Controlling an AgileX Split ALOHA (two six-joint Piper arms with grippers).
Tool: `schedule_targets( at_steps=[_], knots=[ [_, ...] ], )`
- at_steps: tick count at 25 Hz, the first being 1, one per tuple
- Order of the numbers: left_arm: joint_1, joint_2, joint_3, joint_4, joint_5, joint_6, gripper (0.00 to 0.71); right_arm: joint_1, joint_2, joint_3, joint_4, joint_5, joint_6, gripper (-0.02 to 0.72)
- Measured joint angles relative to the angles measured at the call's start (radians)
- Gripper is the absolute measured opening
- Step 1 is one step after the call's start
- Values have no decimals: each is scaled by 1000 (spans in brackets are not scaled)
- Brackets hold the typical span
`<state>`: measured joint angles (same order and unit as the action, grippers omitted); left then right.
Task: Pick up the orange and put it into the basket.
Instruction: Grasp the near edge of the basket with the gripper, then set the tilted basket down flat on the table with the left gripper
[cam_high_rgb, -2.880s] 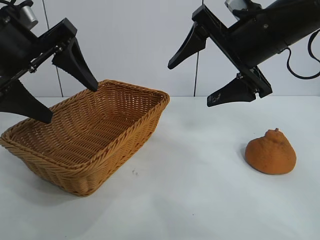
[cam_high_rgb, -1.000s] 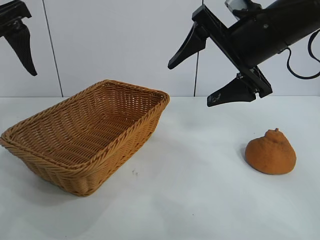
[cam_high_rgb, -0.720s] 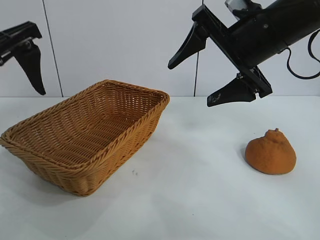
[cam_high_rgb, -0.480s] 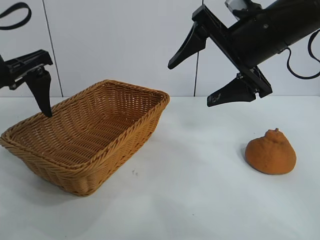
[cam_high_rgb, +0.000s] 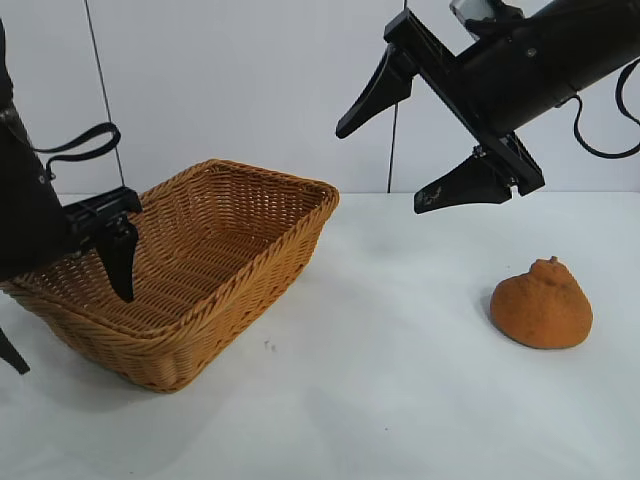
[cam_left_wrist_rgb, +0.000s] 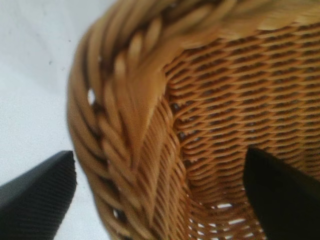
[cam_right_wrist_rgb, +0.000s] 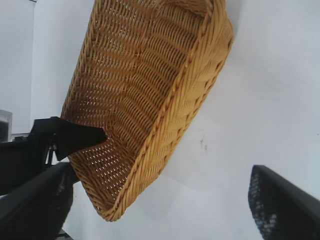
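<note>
On the white tabletop (cam_high_rgb: 400, 380) sits the basket (cam_high_rgb: 200, 270), toward the left side of the exterior view, with its long axis running back and to the right. The orange (cam_high_rgb: 541, 305) rests on the tabletop well apart from it, far to the right, with its knobby top pointing up and nothing touching it.

The left gripper (cam_high_rgb: 65, 315) hangs low at the basket's left end, pointing steeply down. Its fingers (cam_high_rgb: 121, 262) are spread wide and hold nothing. One finger reaches down inside the basket near the braided rim, while the other is outside, close to the tabletop at the frame's left edge. The left wrist view shows the basket's rounded corner (cam_left_wrist_rgb: 135, 130) between the two dark fingers (cam_left_wrist_rgb: 37, 197), one over the white tabletop and one over the woven inside.

The right gripper (cam_high_rgb: 395, 150) hangs high above the tabletop, behind and to the left of the orange, angled down toward the basket. Its fingers (cam_high_rgb: 375, 95) are wide apart and empty.
</note>
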<state>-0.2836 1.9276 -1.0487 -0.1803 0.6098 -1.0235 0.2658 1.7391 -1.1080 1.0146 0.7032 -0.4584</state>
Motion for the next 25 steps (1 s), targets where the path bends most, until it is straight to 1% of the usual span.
schedule_targets(
  at_steps=[3,5,7,10,12,13,18,20,22,25],
  knots=[
    [0,1,0,-8,-17,1,624,0,0,0,0,0,0,652],
    [0,1,0,-9,-17,1,557,0,0,0,0,0,0,652],
    [0,1,0,-16,-15,1,450,0,0,0,0,0,0,652],
    [0,1,0,-46,8,1,221,0,0,0,0,0,0,652],
    [1,0,-2,-78,-2,-12,121,0,0,0,0,0,0,652],
    [2,-2,-7,-83,-5,-11,91,0,0,0,0,0,0,652],
    [10,-38,-7,-90,10,20,90,0,0,0,0,0,0,652],
    [28,-50,-12,-95,27,64,89,0,0,0,-1,-1,0,652],
    [50,-56,-26,-131,38,150,88,0,0,0,-1,0,0,652],
    [91,-58,-60,-224,58,325,88,0,0,0,-1,0,0,652]
  ],
)
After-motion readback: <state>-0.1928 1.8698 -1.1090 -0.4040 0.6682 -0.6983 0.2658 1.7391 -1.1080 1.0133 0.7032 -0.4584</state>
